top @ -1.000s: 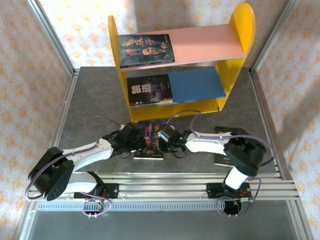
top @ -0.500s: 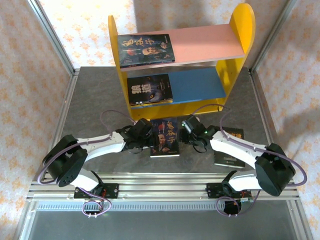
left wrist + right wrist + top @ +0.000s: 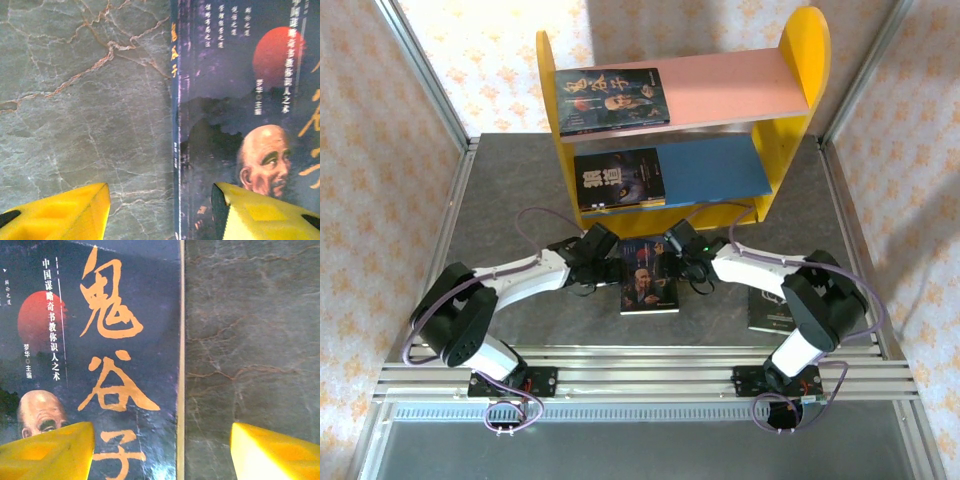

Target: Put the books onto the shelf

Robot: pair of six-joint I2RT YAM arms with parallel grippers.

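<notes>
The shelf [image 3: 730, 90] stands at the back of the table, with one of the books [image 3: 612, 100] lying on its pink upper board and another [image 3: 620, 178] on the blue lower board. A third dark book [image 3: 650, 280] with a bald face and orange characters lies flat on the table in front of it. My left gripper [image 3: 610, 258] is open at that book's left side, its yellow fingers [image 3: 75, 212] straddling the spine [image 3: 175, 150]. My right gripper [image 3: 680, 258] is open across the book's right edge [image 3: 181, 365], one finger [image 3: 50, 452] above the cover.
Another dark book [image 3: 770, 315] lies on the table at the right, partly under my right arm. The grey marble tabletop [image 3: 510, 200] has free room to the left of the shelf. A metal frame and rails [image 3: 640, 375] run along the near edge.
The book on the table has shifted right and toward the shelf. My right gripper has opened and now sits over the book's right edge. The left gripper followed to the book's left edge.
</notes>
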